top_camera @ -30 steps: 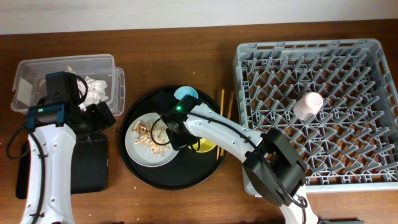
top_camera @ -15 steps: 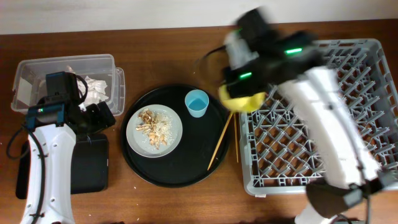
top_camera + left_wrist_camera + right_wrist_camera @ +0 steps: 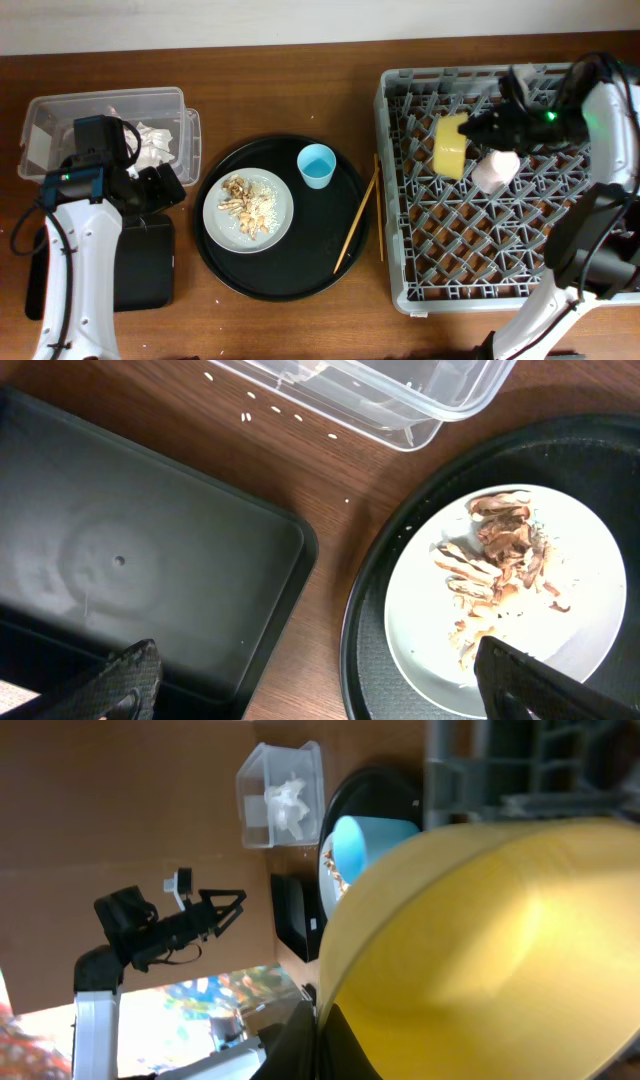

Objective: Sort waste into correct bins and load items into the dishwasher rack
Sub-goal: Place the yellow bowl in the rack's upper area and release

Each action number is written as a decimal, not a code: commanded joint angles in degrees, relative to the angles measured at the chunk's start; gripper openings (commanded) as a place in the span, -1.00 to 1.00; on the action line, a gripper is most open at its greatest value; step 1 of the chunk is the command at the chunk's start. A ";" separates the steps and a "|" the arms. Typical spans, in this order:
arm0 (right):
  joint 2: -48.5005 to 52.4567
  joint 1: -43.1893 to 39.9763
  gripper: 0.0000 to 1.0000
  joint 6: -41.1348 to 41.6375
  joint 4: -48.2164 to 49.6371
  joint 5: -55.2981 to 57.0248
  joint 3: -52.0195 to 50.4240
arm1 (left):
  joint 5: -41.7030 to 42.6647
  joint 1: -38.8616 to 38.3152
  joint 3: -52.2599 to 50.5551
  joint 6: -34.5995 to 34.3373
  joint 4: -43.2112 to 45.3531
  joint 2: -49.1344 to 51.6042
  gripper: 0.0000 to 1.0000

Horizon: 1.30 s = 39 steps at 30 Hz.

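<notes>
yellow bowl (image 3: 452, 146): tipped on its side, above the dishwasher rack (image 3: 560, 250), beside the pink cup (image 3: 497, 170) | right claw (image 3: 482, 131): pinching the bowl's rim, arm reaching left | left claw (image 3: 320, 682): spread wide, holding nothing, well above the black tray (image 3: 120, 560)

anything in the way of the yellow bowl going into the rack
Nothing shows under the yellow bowl; the rack pegs there look bare. The pink cup lies beside it, toward the rack's middle, and might get bumped.
</notes>
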 commanded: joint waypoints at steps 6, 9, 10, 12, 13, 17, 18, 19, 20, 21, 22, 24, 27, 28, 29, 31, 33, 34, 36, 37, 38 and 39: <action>-1.75 -8.37 -0.92 -11.23 -0.24 -8.50 -4.04 | -0.63 0.11 -0.07 -0.57 0.00 -0.13 0.99; -1.75 -9.07 -0.92 -13.68 4.02 -15.65 -3.96 | -0.63 0.11 -0.07 -0.57 0.00 -0.13 0.99; -1.73 -9.73 -0.92 -13.64 7.69 -17.35 -3.96 | -0.63 0.11 -0.07 -0.57 0.00 -0.13 0.99; -1.73 -11.34 -0.92 -12.33 15.93 -20.94 -3.96 | -0.63 0.11 -0.07 -0.57 0.00 -0.13 0.99; -1.70 -12.20 -0.92 -9.64 23.98 -22.75 -3.96 | -0.63 0.11 -0.07 -0.57 0.00 -0.13 0.99; -0.02 -9.57 -0.92 11.34 50.10 -22.75 -3.96 | -0.63 0.11 -0.07 -0.57 0.00 -0.13 0.99; 0.74 -8.72 -0.92 16.85 55.95 -22.75 -3.96 | -0.63 0.11 -0.07 -0.57 0.00 -0.13 0.99; 1.25 -8.13 -0.92 19.76 59.30 -22.73 -3.98 | -0.63 0.11 -0.07 -0.57 0.00 -0.13 0.99; 2.12 -7.61 -0.92 22.18 61.83 -22.10 -3.98 | -0.63 0.11 -0.07 -0.57 0.00 -0.13 0.99; 3.32 -7.28 -0.92 24.94 62.66 -20.31 -3.98 | -0.63 0.11 -0.07 -0.57 0.00 -0.13 0.99; 4.37 -7.10 -0.92 25.90 62.49 -20.20 -4.02 | -0.63 0.11 -0.07 -0.57 0.00 -0.13 0.99; 6.62 -7.10 -0.92 28.24 61.96 -20.04 -4.04 | -0.63 0.11 -0.07 -0.57 0.00 -0.13 0.99; 9.03 -7.06 -0.92 30.60 61.72 -17.49 -4.04 | -0.63 0.11 -0.07 -0.57 0.00 -0.13 0.99; 9.14 -7.06 -0.92 30.80 61.66 -17.25 -4.04 | -0.63 0.11 -0.07 -0.57 0.00 -0.13 0.99; 9.22 -7.06 -0.92 30.93 60.70 -15.54 -4.04 | -0.63 0.11 -0.07 -0.57 0.00 -0.13 0.99; 9.20 -7.87 -0.91 34.03 56.70 -4.94 -4.02 | -0.63 0.11 -0.07 -0.57 0.00 -0.13 0.99; 8.63 -9.62 -0.75 33.97 54.14 -3.67 -3.91 | -0.63 0.11 -0.07 -0.57 0.00 -0.13 0.99; 7.39 -10.82 -0.45 33.73 53.05 -3.65 -3.78 | -0.63 0.11 -0.07 -0.57 0.00 -0.13 0.99; 4.11 -12.98 0.01 33.81 51.89 -3.37 -3.50 | -0.63 0.11 -0.07 -0.57 0.00 -0.13 0.99; 2.25 -14.12 0.24 33.83 50.69 -2.01 -3.50 | -0.63 0.11 -0.07 -0.57 0.00 -0.13 0.99; -1.38 -16.06 0.36 33.79 46.97 3.37 -3.10 | -0.63 0.11 -0.07 -0.57 0.00 -0.13 0.99; -4.02 -17.22 0.38 33.79 44.00 8.28 -2.56 | -0.63 0.11 -0.07 -0.57 0.00 -0.13 0.99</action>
